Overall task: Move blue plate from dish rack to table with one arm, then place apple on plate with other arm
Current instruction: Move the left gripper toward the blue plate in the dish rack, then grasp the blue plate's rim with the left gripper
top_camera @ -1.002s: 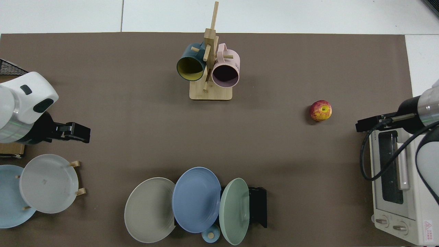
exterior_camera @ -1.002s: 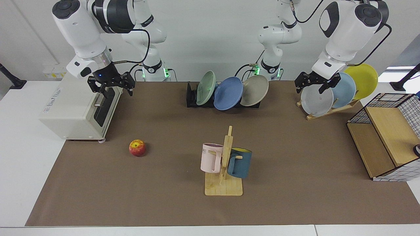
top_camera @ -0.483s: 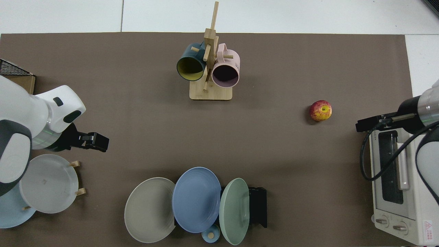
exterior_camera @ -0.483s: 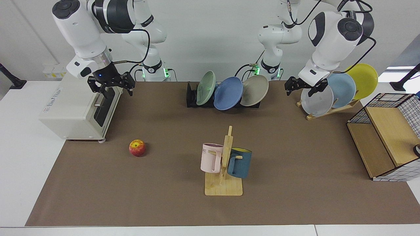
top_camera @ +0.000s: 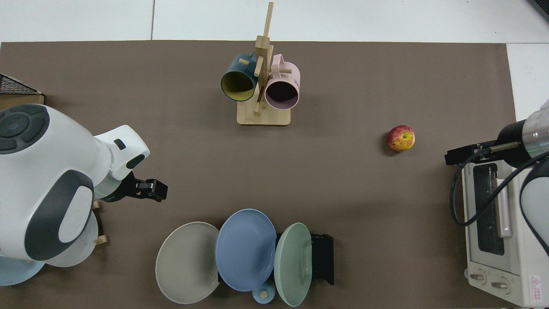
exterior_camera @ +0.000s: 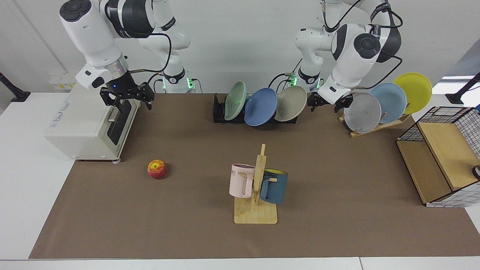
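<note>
Risk sits in the crowding: the blue plate leans in the dish rack between a pale green plate and a beige plate, overlapping both. My left gripper hangs beside the beige one, holding nothing; it stands fully open. If I come in low, I judge I could clip that neighbour or pinch two rims. My right gripper waits spread and empty by the toaster oven, well apart from the apple on the table.
</note>
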You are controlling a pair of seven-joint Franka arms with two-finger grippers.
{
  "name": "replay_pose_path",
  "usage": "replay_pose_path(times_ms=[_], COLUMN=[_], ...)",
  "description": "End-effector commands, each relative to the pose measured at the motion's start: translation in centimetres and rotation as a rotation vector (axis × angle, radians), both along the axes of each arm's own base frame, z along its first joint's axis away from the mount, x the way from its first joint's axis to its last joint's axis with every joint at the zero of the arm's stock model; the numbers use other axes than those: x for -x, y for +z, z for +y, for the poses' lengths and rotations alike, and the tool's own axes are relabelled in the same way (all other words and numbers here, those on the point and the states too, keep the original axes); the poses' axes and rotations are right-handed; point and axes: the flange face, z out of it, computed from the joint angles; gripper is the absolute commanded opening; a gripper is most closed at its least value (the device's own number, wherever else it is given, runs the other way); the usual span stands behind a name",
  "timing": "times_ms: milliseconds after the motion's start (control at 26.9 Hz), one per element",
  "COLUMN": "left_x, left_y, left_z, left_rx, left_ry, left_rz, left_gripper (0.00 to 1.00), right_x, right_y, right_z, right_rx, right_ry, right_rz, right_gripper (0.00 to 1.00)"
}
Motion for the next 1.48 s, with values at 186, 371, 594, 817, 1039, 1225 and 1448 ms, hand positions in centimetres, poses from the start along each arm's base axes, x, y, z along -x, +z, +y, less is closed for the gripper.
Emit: replay_pose_path(times_ms=[186,371,594,817,1039,1225,1448], left_x=[3.2,5.5,8.1,10.3,12.9,14.3,16.1], left_y=[-0.4,-0.2,-1.1,-2.9,-3.8,-5.0,-7.6], left_z=[-6.1,-9.8,-12.7,-15.0,-16.0,-15.8,-17.7], left_rx=[-0.032,-0.056,-0.075,-0.1,-0.124,-0.127,-0.139], left_ry=[0.066,0.099,0.073,0.071,0.06,0.069,0.069], left_rz=[-0.042,-0.042,-0.03,-0.02,-0.025,-0.04,-0.056], left_gripper=[1.0,1.0,1.0,1.0,1.0,1.0,0.95], right_x=[0.2,0.2,0.2,0.2,0.2,0.2,0.2], right_y=[0.4,0.4,0.4,0.4,0.4,0.4,0.4], right_z=[-0.1,-0.1,-0.1,-0.1,-0.1,-0.1,-0.1], right_rx=[0.005,0.005,0.005,0.005,0.005,0.005,0.005], right_ry=[-0.024,-0.024,-0.024,-0.024,-0.024,-0.025,-0.024], right_rz=[-0.013,-0.013,-0.013,-0.013,-0.013,-0.013,-0.013], right_gripper=[1.0,1.0,1.0,1.0,1.0,1.0,1.0])
